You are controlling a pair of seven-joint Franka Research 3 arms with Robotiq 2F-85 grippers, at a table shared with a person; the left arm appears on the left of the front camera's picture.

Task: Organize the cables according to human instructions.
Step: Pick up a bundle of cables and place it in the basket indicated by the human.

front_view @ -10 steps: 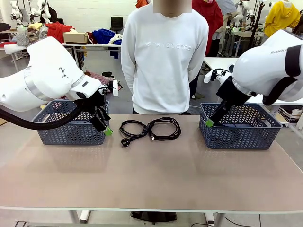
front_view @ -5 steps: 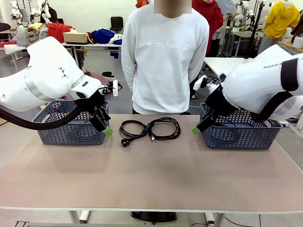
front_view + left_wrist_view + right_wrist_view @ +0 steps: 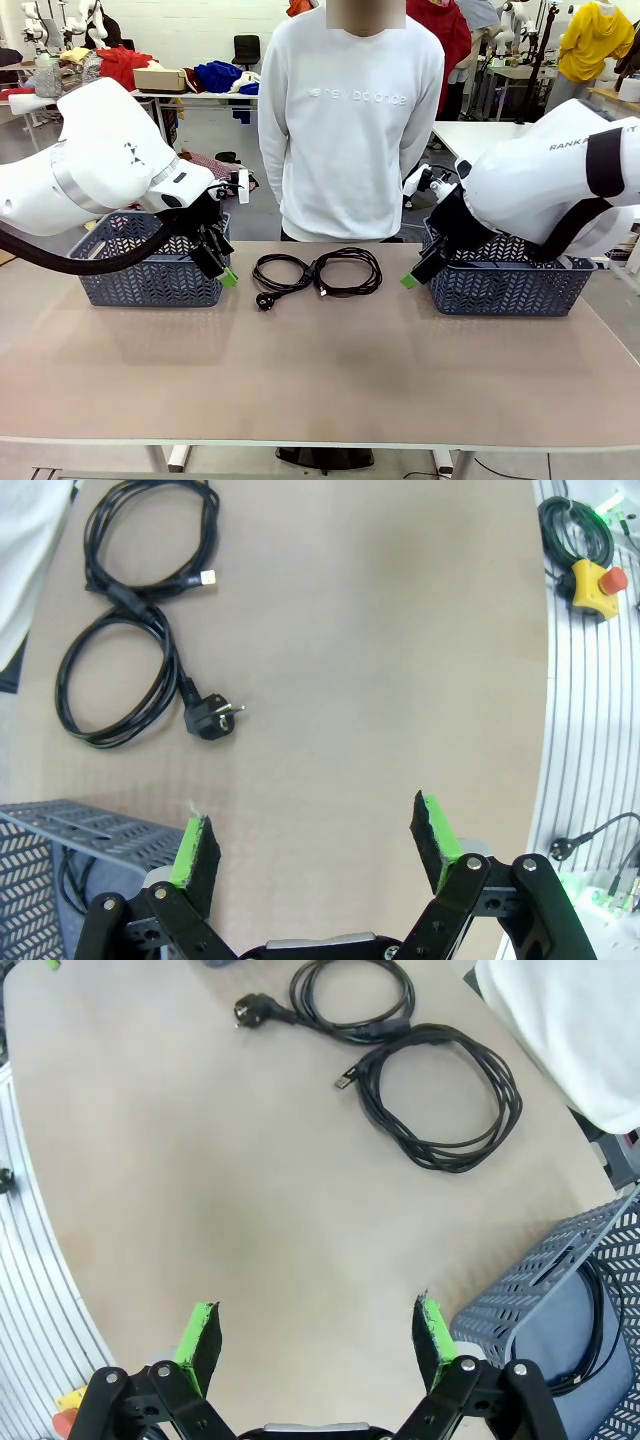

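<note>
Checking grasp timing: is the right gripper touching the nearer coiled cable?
Apart. The right wrist view shows bare table between the open right gripper and the nearer cable.

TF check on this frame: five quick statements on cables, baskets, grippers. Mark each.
1. Two coiled cables lie on the table between the left basket and the right basket. True.
2. The left gripper holds a cable. False: it is open and empty, beside the left basket.
3. The plug belongs to the coil nearer the left basket. True.
4. The right basket is empty. False: a black cable lies in it.
5. The right gripper is open. True.
</note>
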